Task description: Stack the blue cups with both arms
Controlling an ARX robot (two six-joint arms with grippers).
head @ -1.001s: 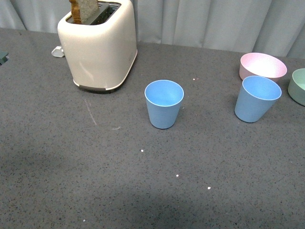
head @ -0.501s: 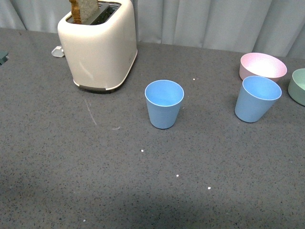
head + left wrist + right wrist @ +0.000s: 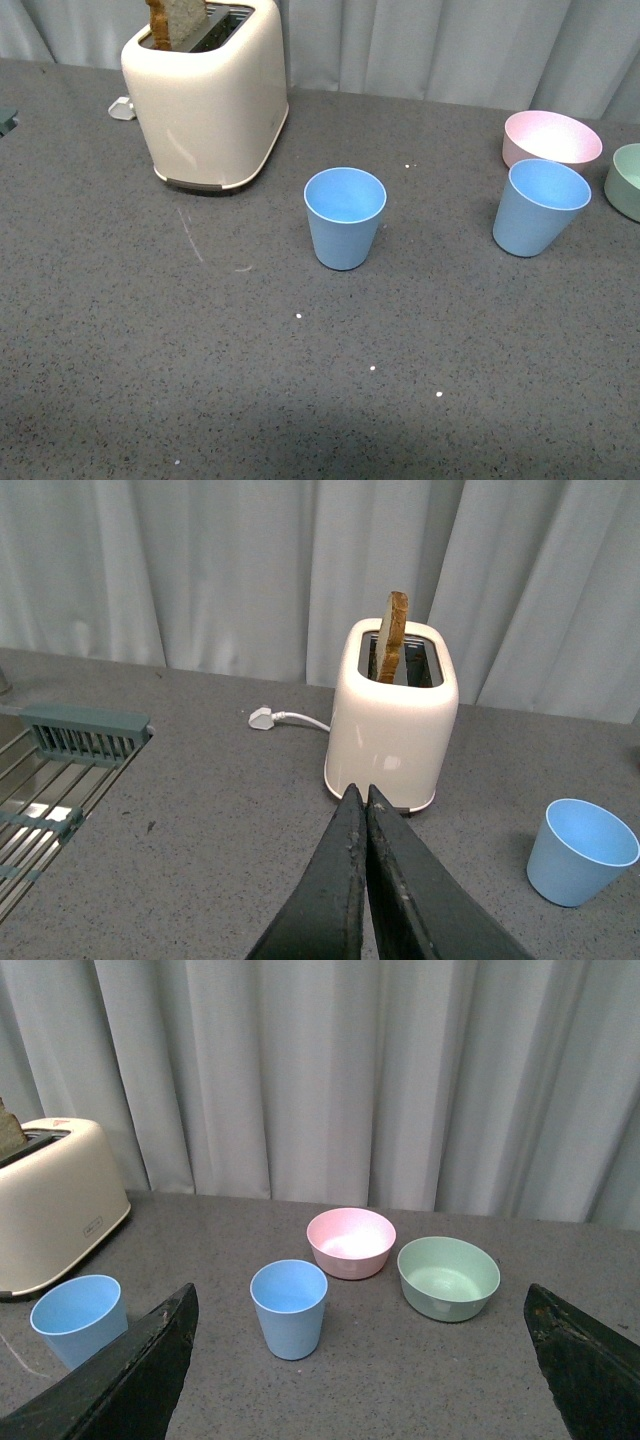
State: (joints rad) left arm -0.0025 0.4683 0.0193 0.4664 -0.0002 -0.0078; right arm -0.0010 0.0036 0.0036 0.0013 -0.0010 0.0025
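Dark grey speckled countertop [image 3: 120, 380] with a pale grey pleated curtain [image 3: 330, 1070] behind it.

1. Grey-green slotted plastic drying rack [image 3: 85, 732], at the far left edge of the counter; seen in the left wrist view.
2. White plug with white cord [image 3: 263, 718], lying flat just left of the toaster's rear.
3. Cream rounded two-slot toaster [image 3: 210, 100], upright at the back left. One brown slice of toast [image 3: 183, 17] stands up out of a slot.
4. Left gripper [image 3: 365, 805], black, its two fingers pressed together with nothing between them, hanging above the counter on the near side of the toaster.
5. Light blue tapered plastic cup [image 3: 344, 217], upright, mouth up, near mid-counter, right of the toaster and apart from it.
6. Second light blue tapered plastic cup [image 3: 540, 207], upright, mouth up, well to the right of the first, just in front of the pink bowl.
7. Pink round plastic bowl [image 3: 552, 137], upright, at the back right.
8. Pale green round plastic bowl [image 3: 628, 180], upright, just right of the pink one, cut by the edge of the front view.
9. Right gripper [image 3: 360, 1295], black, fingers spread wide, holding nothing, facing the second cup and both bowls.
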